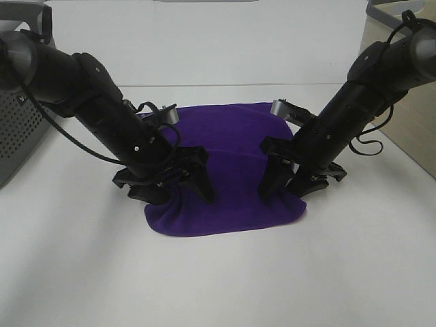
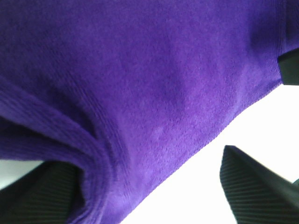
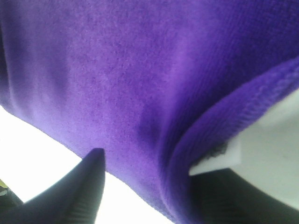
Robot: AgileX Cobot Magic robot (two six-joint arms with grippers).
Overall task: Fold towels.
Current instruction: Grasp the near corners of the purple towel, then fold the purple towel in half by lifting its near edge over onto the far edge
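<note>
Your left pincer [image 1: 174, 191] and right pincer [image 1: 285, 191] both gape open, straddling opposite ends of the purple towel [image 1: 231, 157] on the counter [image 1: 218, 279], seemingly positioned to pinch its edge for a fold.

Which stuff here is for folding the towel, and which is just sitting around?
For the job:
purple towel
its white tag
left pincer
right pincer

Just lying about:
grey box with holes, at the left edge of the white table
</note>
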